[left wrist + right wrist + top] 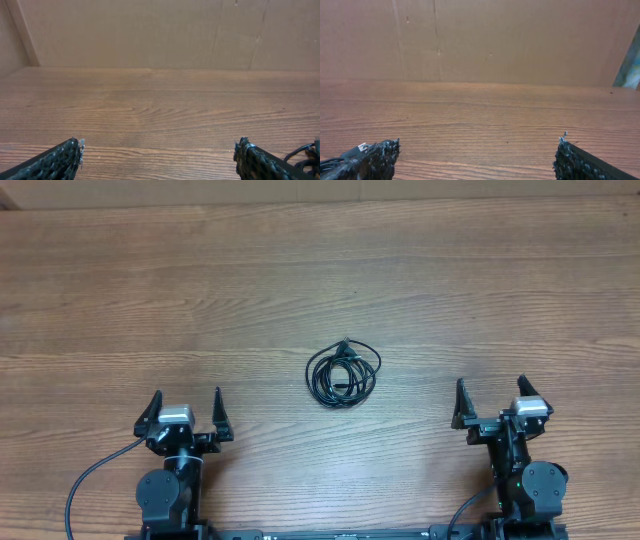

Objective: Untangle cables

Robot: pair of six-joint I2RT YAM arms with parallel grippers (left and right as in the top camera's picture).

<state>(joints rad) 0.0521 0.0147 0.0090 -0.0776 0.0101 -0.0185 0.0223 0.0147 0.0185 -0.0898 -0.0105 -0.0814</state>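
The cables (pixel 342 374) lie as one small black coiled bunch on the wooden table, midway between the two arms and slightly beyond them. My left gripper (pixel 187 398) stands open at the near left, well left of the bunch, with nothing between its fingers. My right gripper (pixel 490 385) is open too, at the near right, with nothing in it. In the left wrist view the gripper (pixel 159 145) frames bare wood, and a bit of the cables (pixel 306 152) peeks past the right finger. The right wrist view shows its gripper (pixel 477 145) over bare wood, with black cord (pixel 332 161) at the lower left edge.
A brown cardboard wall (pixel 150 30) closes off the table's far side, also seen as the cardboard wall (pixel 495 35) in the right wrist view. Thick black arm cables (pixel 85 480) loop near the left arm's base at the front edge.
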